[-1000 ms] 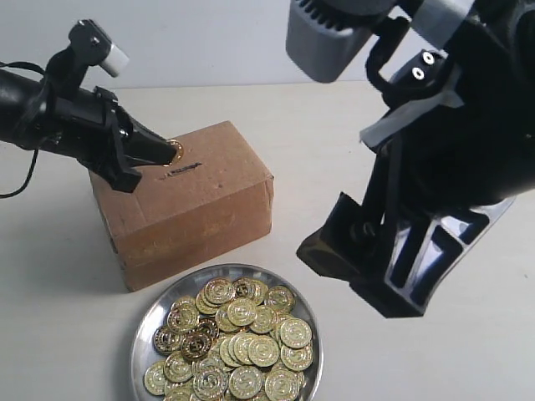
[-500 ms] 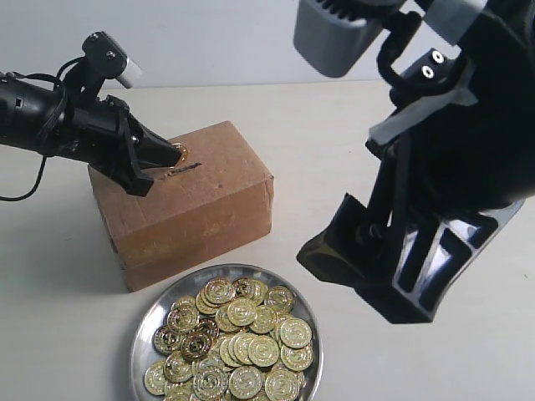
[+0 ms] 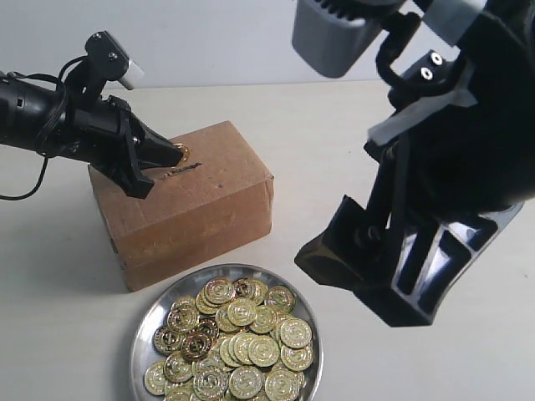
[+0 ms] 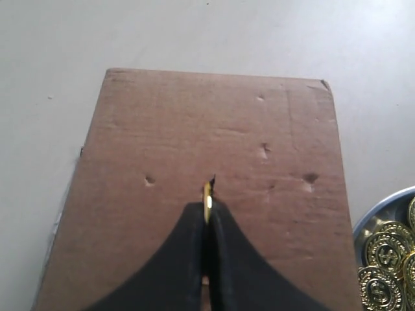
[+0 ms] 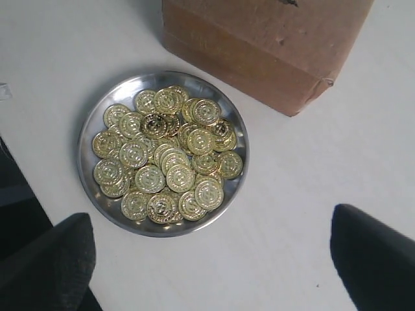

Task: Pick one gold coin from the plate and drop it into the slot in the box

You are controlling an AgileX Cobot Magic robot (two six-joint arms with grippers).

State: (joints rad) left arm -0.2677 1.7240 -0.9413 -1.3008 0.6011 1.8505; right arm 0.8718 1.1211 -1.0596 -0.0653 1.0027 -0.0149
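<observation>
Between the pressed-together tips of the left gripper (image 4: 207, 210), a gold coin (image 4: 207, 198) is standing edge-on, pinched just over the slot (image 4: 212, 182) in the top of the box (image 4: 259, 162), with the dark slit showing right beyond the coin. Near the box, on the white table (image 3: 334, 150), the plate (image 5: 89, 126) is lying heaped with the other gold coins (image 5: 168, 162). Above the table beside the plate, the right gripper (image 5: 211, 233) is hanging with its jaws spread wide, holding nothing.
</observation>
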